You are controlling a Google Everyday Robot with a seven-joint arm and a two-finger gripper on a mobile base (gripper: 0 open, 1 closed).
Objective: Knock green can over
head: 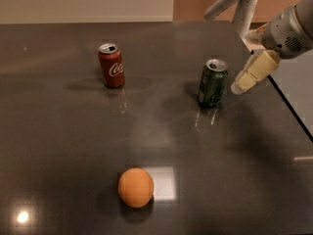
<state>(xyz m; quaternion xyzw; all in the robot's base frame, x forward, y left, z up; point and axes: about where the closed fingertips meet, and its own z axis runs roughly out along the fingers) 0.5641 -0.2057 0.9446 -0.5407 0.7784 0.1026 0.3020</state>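
The green can (212,82) stands upright on the dark table (58,131), right of centre, with its silver top showing. My gripper (239,87) hangs just to the right of the can at about mid-height, a small gap away and not touching it. It reaches in from the upper right and holds nothing that I can see.
A red Coca-Cola can (111,65) stands upright at the back left. An orange (135,187) lies near the front centre. The table's right edge (288,106) runs diagonally just behind my gripper. A white arm link (234,4) rises beyond the far edge.
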